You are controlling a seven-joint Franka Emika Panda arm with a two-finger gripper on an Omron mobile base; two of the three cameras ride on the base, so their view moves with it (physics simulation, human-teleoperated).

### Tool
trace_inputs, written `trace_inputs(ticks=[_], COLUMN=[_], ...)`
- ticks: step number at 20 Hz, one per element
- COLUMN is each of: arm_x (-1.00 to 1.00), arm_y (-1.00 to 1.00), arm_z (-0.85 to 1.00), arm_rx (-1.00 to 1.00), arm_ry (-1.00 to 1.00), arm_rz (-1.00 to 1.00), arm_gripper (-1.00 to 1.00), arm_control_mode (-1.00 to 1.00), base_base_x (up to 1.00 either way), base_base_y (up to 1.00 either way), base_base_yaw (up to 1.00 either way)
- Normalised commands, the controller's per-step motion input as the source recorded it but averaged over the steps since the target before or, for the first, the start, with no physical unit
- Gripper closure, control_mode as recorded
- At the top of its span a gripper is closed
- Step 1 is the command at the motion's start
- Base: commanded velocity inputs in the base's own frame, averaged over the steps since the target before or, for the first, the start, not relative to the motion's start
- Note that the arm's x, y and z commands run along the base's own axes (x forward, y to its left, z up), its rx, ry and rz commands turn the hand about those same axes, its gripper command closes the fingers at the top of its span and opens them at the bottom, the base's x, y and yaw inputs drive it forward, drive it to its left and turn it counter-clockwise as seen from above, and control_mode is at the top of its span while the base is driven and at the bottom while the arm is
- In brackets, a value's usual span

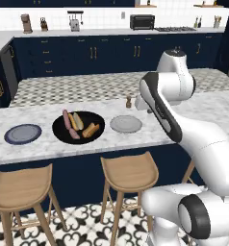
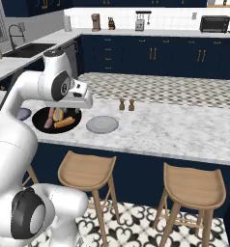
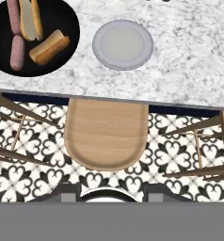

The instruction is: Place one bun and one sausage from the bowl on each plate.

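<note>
The black bowl sits on the marble counter, and I'll use it as my marker. Inside it lie two pink sausages and two buns. Nothing has been moved out yet, so both plates are bare. The pale grey plate sits just beside the bowl on one side. The blue-grey plate with the dark rim sits near the bowl on the other side.

The gripper hangs high above a wooden stool, on the near side of the counter edge from the bowl. Its two fingers look spread apart and hold nothing, though I can hardly see the tips in the hand view, so I am not fully sure.

The first job, I think, is to fetch one thing from the bowl. To do it well, the fingers should stay spread wide. The hand should travel over the bowl and come straight down on one bun or one sausage. The top bun lies right against a sausage, so aim for the middle of just one. Squeeze across its thin side, not its long side.
</note>
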Motion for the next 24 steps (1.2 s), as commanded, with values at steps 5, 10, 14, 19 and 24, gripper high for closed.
trace_inputs(ticks=[5,10,14,19,24], arm_x=[-0.01,0.0,0.0,0.0,0.0], arm_y=[0.0,0.0,0.0,0.0,0.0], arm_z=[0.0,0.0,0.0,0.0,0.0], arm_rx=[0.0,0.0,0.0,0.0,0.0], arm_ry=[-0.01,0.0,0.0,0.0,0.0], arm_rz=[0.0,0.0,0.0,0.0,0.0], arm_gripper=[-1.0,-1.0,-1.0,-1.0,-1.0], arm_control_mode=[1.0,1.0,1.0,1.0,1.0], base_base_x=[-0.07,0.0,0.13,0.54,0.96], base_base_y=[0.36,1.0,0.88,0.25,-0.02], base_base_yaw=[0.0,0.0,0.0,-0.03,-0.07])
